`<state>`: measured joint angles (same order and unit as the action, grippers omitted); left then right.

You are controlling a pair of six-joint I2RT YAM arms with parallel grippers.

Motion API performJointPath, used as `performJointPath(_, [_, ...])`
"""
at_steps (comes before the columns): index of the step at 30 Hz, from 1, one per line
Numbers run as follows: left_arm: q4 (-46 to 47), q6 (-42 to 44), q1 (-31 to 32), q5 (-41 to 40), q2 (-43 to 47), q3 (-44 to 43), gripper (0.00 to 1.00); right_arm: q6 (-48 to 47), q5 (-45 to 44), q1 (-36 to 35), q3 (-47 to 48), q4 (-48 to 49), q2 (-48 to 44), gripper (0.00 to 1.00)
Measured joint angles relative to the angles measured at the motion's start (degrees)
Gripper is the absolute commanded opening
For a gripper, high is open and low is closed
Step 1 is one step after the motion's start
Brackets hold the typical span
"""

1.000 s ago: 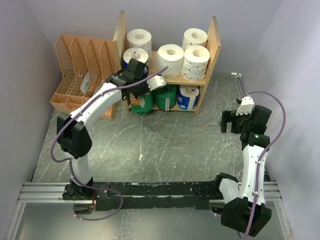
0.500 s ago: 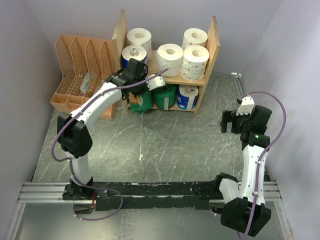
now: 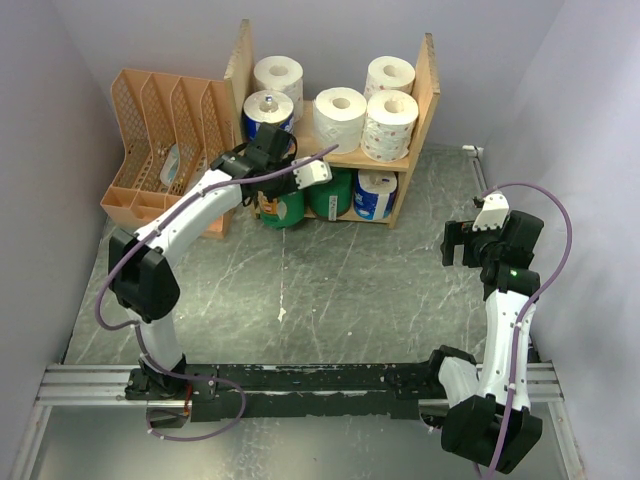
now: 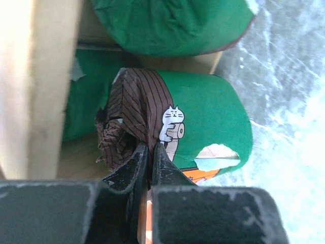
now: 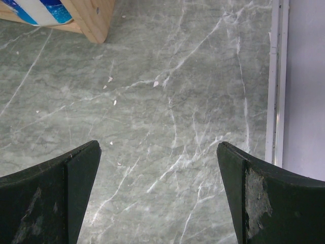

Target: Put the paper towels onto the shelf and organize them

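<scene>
Paper towels fill the wooden shelf at the table's far side. One green-wrapped roll sits at the lower tier's left front. Its brown twisted end faces the left hand, whose fingers are pinched together against that wrapper. The right hand hangs spread and empty, well apart.

A peach plastic file organizer with slotted walls stands at the far left of the grey, marble-patterned worktop. In one slot lies a small pale item, too unclear to name. Pale lilac walls enclose the scene. A metal rail runs along the near edge. White specks dot the worktop on the right.
</scene>
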<state>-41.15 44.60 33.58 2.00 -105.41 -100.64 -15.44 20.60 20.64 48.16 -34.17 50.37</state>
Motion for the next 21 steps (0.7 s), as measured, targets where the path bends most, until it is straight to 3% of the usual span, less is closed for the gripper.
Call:
performJointPath(9, [-6.1, 0.6, 1.9, 1.9, 2.0, 1.0, 0.07, 0.0, 0.0, 0.0, 0.0, 0.0, 0.0, 1.00])
performJointPath(21, [-4.9, 0.6, 2.2, -1.1, 4.7, 3.9, 0.07, 0.0, 0.0, 0.0, 0.0, 0.0, -0.1, 1.00])
